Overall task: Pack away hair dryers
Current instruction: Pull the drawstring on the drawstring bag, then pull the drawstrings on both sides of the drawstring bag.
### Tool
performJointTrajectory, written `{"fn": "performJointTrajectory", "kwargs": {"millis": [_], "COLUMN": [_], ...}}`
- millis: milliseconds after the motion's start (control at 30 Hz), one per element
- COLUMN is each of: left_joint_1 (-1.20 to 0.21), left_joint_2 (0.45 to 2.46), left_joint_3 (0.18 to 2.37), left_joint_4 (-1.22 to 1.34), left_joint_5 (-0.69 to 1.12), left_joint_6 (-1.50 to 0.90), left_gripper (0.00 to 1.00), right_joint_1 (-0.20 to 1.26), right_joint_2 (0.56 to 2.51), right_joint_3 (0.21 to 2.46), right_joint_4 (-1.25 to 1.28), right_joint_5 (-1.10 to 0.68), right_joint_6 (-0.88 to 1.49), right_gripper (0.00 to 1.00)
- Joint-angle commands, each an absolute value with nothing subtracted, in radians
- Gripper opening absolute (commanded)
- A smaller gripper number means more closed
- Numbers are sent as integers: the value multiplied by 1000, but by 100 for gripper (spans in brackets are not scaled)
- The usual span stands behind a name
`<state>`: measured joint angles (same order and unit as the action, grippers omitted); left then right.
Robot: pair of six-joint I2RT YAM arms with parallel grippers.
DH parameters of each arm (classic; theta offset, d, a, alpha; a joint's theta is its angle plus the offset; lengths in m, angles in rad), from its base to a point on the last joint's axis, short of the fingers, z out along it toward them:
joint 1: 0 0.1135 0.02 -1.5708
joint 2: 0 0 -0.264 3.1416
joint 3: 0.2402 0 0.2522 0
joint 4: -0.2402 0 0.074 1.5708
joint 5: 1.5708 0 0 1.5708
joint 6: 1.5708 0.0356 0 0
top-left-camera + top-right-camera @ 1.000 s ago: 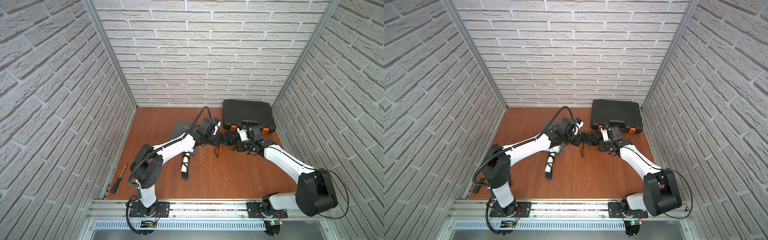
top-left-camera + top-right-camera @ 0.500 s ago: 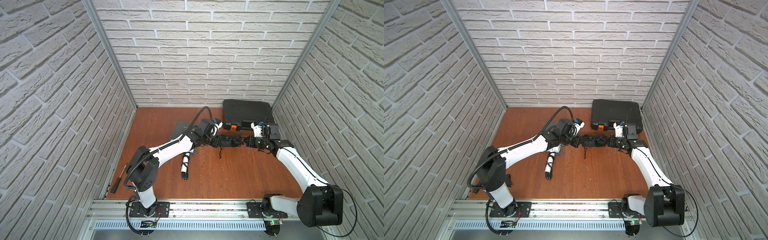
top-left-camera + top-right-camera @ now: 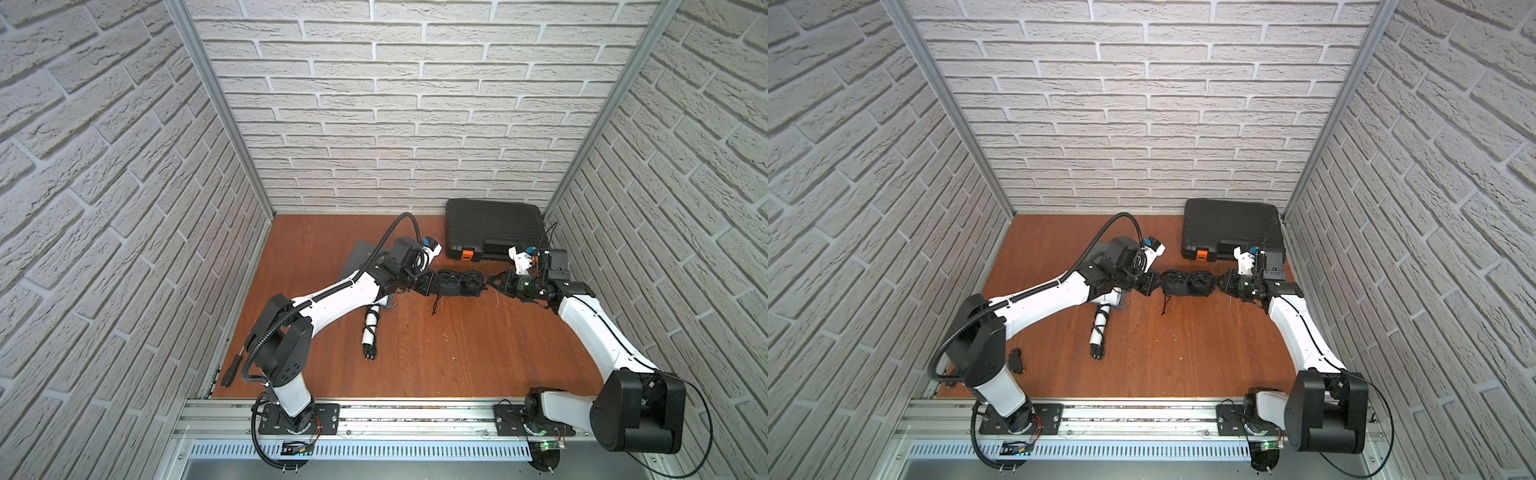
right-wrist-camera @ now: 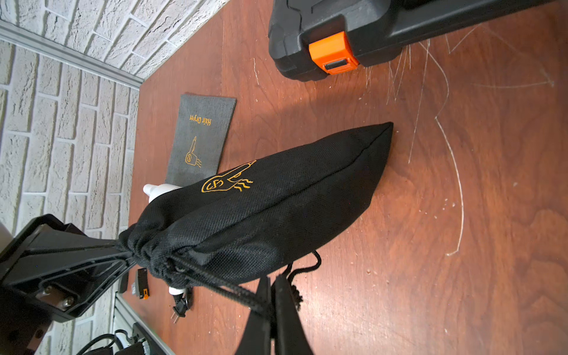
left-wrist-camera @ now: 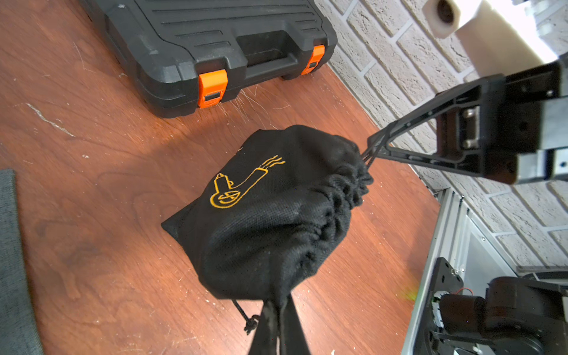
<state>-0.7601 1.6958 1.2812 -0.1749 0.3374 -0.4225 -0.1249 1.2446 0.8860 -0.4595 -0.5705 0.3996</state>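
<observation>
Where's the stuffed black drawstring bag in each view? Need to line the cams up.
Both top views: black drawstring bag near centre, just in front of the black case.
Left wrist: bag fills mid-frame, yellow logo showing.
Right wrist: bag mid-frame, seen lengthwise, logo and side seam showing.
Shared landmark: the orange latch on the case, near the bag in all four.

Both top views high, looking down, wrist views close, sharing the black bag (image 5: 270, 221)
</observation>
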Motion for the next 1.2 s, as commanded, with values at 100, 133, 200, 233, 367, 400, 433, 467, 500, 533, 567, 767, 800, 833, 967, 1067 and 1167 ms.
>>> {"fn": "performJointTrajectory", "kwargs": {"millis": [100, 133, 200, 233, 367, 400, 433, 467, 500, 533, 567, 767, 800, 833, 967, 1067, 1167], "left_joint_1": [-715, -716, -715, -712, -702, -702, -703, -704, -712, -719, -727, -771, -778, -784, -815, -848, -863], "left_joint_2": [1696, 1692, 1684, 1681, 1673, 1681, 1694, 1707, 1723, 1738, 1753, 1875, 1887, 1899, 1931, 1942, 1924], "left_joint_3": [1243, 1233, 1220, 1217, 1197, 1206, 1222, 1236, 1253, 1267, 1280, 1356, 1355, 1355, 1357, 1367, 1333], "left_joint_4": [-204, -195, -193, -192, -170, -167, -166, -160, -150, -141, -133, -115, -108, -103, -99, -132, -126], "left_joint_5": [282, 285, 285, 287, 290, 298, 311, 322, 329, 330, 325, 348, 341, 337, 321, 288, 250], "left_joint_6": [-434, -435, -430, -426, -434, -434, -436, -439, -439, -436, -433, -415, -413, -407, -365, -310, -294], "left_gripper": [0, 0, 0, 0, 0, 0, 0, 0, 0, 0, 0, 0, 2, 5, 23, 42, 60], "right_joint_1": [-186, -186, -188, -191, -193, -188, -181, -169, -157, -143, -129, -106, -106, -104, -96, -95, -94], "right_joint_2": [1245, 1247, 1249, 1251, 1258, 1263, 1268, 1271, 1277, 1283, 1290, 1365, 1371, 1375, 1390, 1388, 1393], "right_joint_3": [888, 890, 891, 895, 895, 894, 899, 902, 905, 907, 909, 900, 884, 871, 844, 828, 825], "right_joint_4": [-396, -392, -381, -379, -348, -339, -335, -329, -319, -305, -293, -238, -215, -191, -151, -131, -129], "right_joint_5": [-439, -440, -440, -434, -475, -487, -494, -497, -494, -490, -486, -480, -480, -486, -497, -496, -496], "right_joint_6": [459, 466, 480, 485, 527, 539, 547, 553, 559, 560, 559, 562, 573, 584, 608, 624, 634], "right_gripper": [2, 3, 2, 2, 2, 2, 3, 2, 3, 3, 2, 2, 2, 3, 3, 2, 2]}}
